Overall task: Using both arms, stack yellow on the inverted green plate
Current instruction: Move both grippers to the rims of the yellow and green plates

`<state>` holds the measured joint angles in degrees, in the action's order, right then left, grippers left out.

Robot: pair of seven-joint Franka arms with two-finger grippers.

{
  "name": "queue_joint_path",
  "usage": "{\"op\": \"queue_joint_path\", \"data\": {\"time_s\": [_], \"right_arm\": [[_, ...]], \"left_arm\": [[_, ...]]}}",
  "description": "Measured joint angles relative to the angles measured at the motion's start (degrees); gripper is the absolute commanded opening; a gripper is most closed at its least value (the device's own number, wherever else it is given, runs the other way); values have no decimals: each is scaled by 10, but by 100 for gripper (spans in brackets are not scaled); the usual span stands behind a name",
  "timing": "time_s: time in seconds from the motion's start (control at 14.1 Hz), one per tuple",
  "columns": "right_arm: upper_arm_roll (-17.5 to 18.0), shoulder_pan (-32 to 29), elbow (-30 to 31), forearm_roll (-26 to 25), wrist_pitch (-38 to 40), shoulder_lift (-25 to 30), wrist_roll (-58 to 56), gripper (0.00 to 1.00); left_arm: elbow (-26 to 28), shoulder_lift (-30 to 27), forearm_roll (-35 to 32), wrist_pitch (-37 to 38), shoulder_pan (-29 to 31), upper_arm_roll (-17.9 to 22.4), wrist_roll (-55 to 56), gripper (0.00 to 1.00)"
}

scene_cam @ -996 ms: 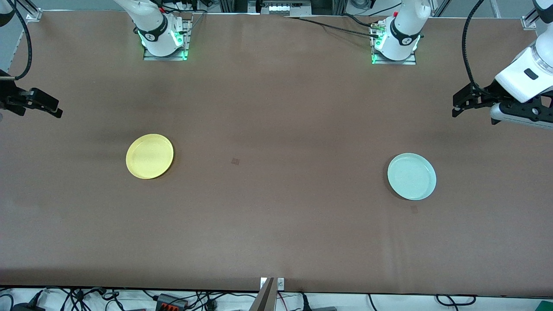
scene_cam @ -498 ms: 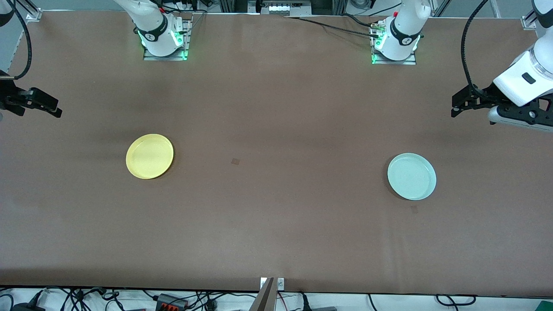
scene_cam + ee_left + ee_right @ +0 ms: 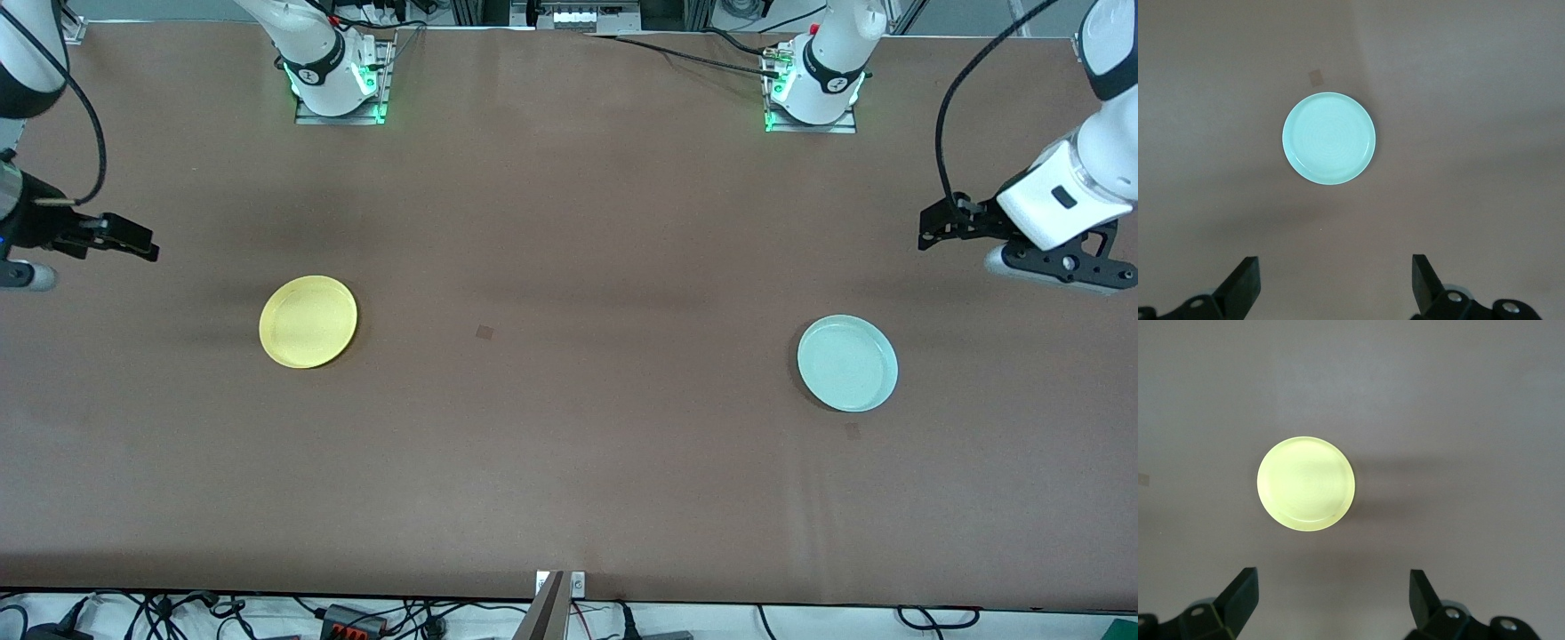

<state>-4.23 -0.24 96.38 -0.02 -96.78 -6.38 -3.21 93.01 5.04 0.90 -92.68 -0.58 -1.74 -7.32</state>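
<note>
A brown surface (image 3: 569, 462) carries two small dark square marks (image 3: 484, 332), with cables (image 3: 373, 618) along its near edge.

— How is the light on my table (image 3: 569, 444)?
— Even and soft from overhead; broad faint shadows of my arms lie across the brown cover.
— Any glare?
— In my right wrist view the yellow plate (image 3: 1306, 483) looks washed out, almost glowing, with a soft shadow beside it. The green plate (image 3: 1329, 138) seems overexposed too, perhaps.
— Focus?
— Sharp in the front view; the wrist views look hazy.
</note>
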Motion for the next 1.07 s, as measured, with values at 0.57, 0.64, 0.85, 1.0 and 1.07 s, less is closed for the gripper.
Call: {"op": "queue_joint_path", "data": {"time_s": [0.57, 0.64, 0.85, 1.0, 1.07], "right_arm": [[5, 82, 4, 43, -33, -115, 37, 100], [4, 86, 4, 42, -39, -127, 41, 100], [-8, 65, 5, 34, -43, -155, 41, 100], [-11, 32, 5, 32, -43, -173, 36, 100], [-11, 19, 6, 32, -44, -183, 33, 100]], "left_arm": [[2, 177, 3, -137, 78, 3, -12, 100], [1, 202, 11, -158, 87, 3, -12, 100], [-1, 251, 26, -189, 99, 2, -13, 100], [-1, 277, 26, -207, 101, 2, -17, 94], [-1, 289, 26, -212, 101, 1, -26, 94]]}}
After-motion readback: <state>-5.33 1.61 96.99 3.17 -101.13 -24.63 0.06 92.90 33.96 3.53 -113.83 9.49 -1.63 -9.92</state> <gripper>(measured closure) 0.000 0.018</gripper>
